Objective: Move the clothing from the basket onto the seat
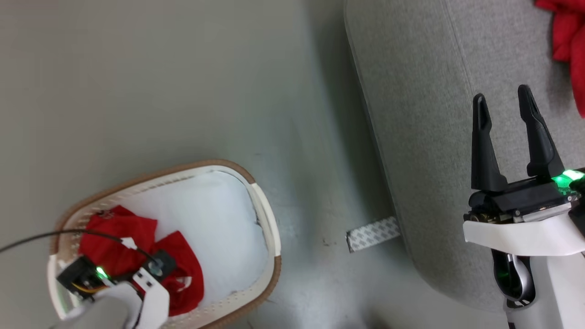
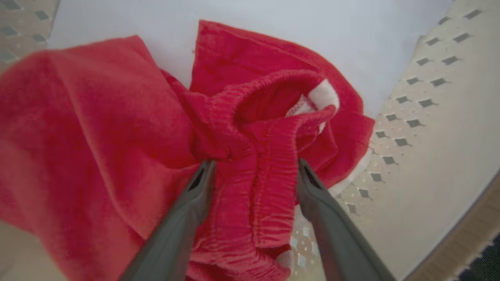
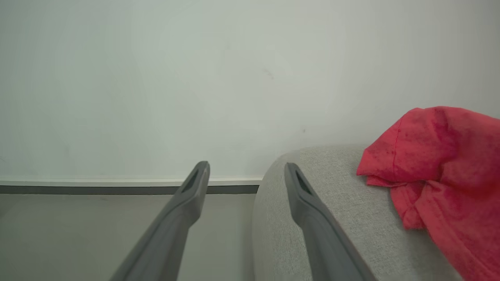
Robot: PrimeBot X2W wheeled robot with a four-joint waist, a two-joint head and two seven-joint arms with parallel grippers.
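1. In the head view the basket [image 1: 268, 228] stands on the grey floor [image 1: 160, 68] at about 7 o'clock, brown rim up, its white bottom bare on the 3 o'clock side.
2. The clothing [image 1: 119, 240], a crumpled red heap, lies inside the basket against its 9 o'clock wall.
3. The left gripper [image 2: 254, 166] points down into the basket. Its fingers stand wide apart, and a bunched, ribbed waistband fold of the clothing lies between the tips. The fingers straddle the fold and are not pinched on it.
4. In the left wrist view a white band shows in the fabric at about 1 o'clock from the fingertips, and the basket's holed wall runs along the 3 o'clock side.
5. The seat [image 1: 425, 137] takes up the head view from 1 to 4 o'clock, well apart from the basket.
6. A second red garment [image 1: 566, 41] lies on the seat at the 2 o'clock corner of that view.
7. The right gripper [image 1: 502, 93] hangs over the seat at about 3 o'clock, fingers spread and holding nothing, its tips toward 12 o'clock.
8. A short patterned strip [image 1: 372, 234] lies on the floor, touching the seat's base at about 5 o'clock.
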